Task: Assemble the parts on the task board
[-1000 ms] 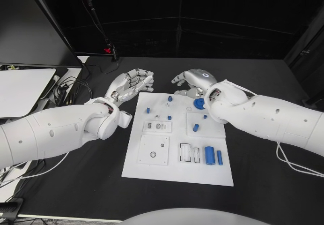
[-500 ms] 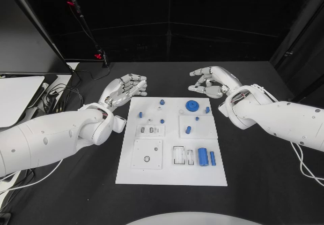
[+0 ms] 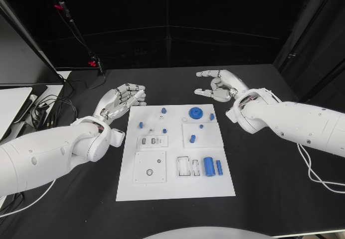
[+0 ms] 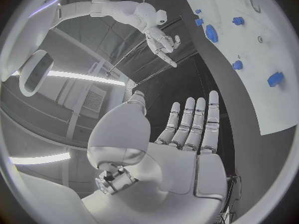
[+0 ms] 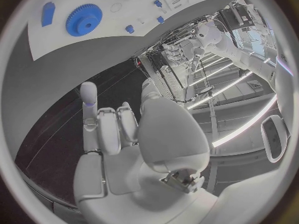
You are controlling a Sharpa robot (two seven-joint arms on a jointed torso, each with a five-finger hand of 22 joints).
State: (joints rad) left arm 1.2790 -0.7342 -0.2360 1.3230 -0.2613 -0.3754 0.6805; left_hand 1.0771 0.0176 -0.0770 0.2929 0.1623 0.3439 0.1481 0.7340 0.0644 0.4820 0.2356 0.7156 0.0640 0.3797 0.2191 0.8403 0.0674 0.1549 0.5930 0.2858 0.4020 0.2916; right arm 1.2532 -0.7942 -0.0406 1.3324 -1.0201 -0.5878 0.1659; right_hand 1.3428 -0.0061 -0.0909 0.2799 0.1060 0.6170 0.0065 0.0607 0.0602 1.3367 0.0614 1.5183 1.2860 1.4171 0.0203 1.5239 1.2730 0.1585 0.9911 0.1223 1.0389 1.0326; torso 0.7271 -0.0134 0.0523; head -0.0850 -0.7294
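The white task board (image 3: 176, 186) lies in the middle of the black table. A blue gear (image 3: 195, 113) sits near its far edge, with small blue pegs (image 3: 163, 110) around it. A thick blue cylinder (image 3: 208, 167) and a slim one (image 3: 218, 168) lie further toward me on the right. My left hand (image 3: 123, 99) hovers off the board's far left corner, fingers straight and empty. My right hand (image 3: 219, 85) hangs beyond the far right corner, fingers loosely curled, holding nothing. The left wrist view shows my left hand (image 4: 181, 144), the gear (image 4: 212, 33) and my right hand (image 4: 163, 41). The right wrist view shows my right hand (image 5: 118, 134) and the gear (image 5: 83, 19).
Cables (image 3: 43, 107) and a pale flat device (image 3: 9, 102) lie at the table's left edge. A white cable (image 3: 316, 174) trails from my right arm. Bare black tabletop surrounds the board on the near and right sides.
My right hand has drawn back from over the blue gear to beyond the board's far right corner. The gear stays on the board. The camera view has shifted too.
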